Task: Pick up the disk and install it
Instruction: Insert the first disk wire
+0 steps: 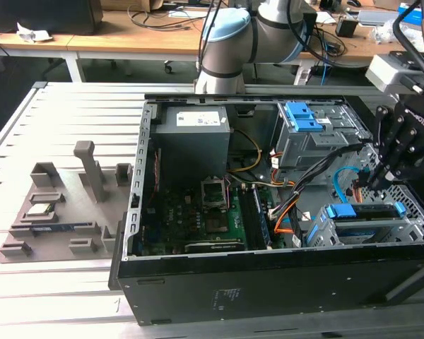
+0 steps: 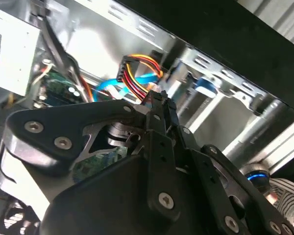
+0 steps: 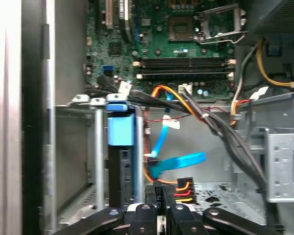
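The black fingers [image 2: 159,105] are seen pressed together, nothing gripped between them, above the drive cage at the case's 3 o'clock side. The disk [image 1: 364,212], a flat drive in a bright blue plastic carrier, is seated edge-on in that silver metal cage [image 1: 403,226], directly beneath the gripper [image 1: 381,176]. The open black computer case [image 1: 268,282] is laid on the grey slatted surface [image 1: 28,127].

Slatted metal table [image 1: 28,127] — grey parts tray [image 1: 63,212], open computer case [image 1: 268,282]
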`<state>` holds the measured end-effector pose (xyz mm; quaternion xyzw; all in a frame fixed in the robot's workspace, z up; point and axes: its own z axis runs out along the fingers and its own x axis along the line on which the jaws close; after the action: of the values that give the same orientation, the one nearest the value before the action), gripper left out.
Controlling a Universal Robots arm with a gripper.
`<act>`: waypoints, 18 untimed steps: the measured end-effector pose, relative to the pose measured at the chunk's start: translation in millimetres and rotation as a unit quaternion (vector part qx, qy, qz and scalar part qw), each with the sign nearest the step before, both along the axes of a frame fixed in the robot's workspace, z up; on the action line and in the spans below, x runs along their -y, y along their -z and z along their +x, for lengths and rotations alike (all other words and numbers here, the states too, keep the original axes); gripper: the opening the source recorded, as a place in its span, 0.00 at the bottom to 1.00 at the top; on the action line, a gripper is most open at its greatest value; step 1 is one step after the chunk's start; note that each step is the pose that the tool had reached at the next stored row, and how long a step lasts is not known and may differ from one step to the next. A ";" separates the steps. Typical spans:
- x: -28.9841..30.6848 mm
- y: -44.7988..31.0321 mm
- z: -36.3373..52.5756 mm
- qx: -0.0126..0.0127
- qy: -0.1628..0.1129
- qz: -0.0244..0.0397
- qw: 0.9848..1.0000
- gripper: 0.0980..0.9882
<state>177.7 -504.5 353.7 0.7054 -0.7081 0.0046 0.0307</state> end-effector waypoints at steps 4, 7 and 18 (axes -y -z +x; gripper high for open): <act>16.5 3.4 0.1 0.000 0.000 -0.001 1.000 0.08; 18.0 6.0 0.4 0.000 0.000 -0.002 1.000 0.08; 20.4 15.0 4.6 0.000 0.004 -0.002 1.000 0.08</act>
<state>182.3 -524.9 338.7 0.7022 -0.7112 0.0059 0.0321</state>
